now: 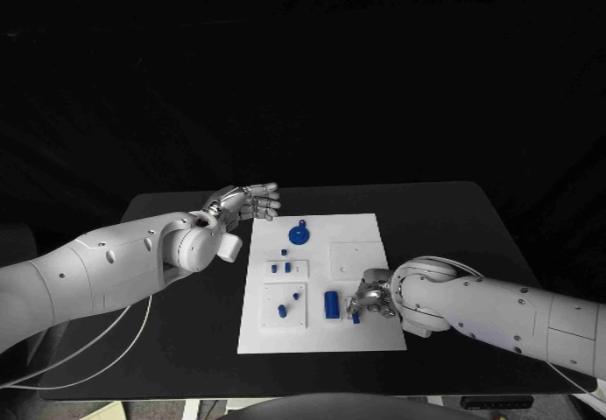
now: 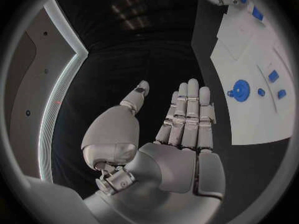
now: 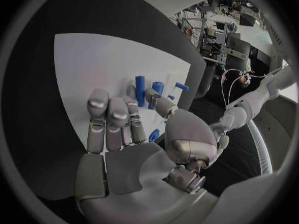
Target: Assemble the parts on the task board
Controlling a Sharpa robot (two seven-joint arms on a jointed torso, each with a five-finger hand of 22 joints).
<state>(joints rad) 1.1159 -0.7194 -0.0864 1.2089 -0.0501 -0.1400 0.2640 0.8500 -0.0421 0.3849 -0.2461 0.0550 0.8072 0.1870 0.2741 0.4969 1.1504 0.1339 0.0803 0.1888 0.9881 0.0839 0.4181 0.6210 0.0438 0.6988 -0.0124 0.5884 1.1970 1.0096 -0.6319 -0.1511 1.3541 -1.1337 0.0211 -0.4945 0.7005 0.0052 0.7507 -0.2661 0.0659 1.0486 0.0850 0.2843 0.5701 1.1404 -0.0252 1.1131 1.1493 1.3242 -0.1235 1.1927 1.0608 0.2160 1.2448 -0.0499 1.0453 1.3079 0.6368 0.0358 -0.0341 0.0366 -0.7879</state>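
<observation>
While several parts [image 1: 331, 304] lie loose on the task board [image 1: 360, 337], assembly looks barely begun; the right hand [image 1: 371, 302] hovers there, grasp unclear, and the left hand [image 1: 249, 202] is released.

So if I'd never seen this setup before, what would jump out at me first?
Probably the white task board lying in the middle of the black table, dotted with small blue parts. Next, the two silver hands: the left hand hovers open, off the board's far left corner, fingers straight and holding nothing. The right hand is down on the board's near right part, close beside a blue cylinder.
</observation>
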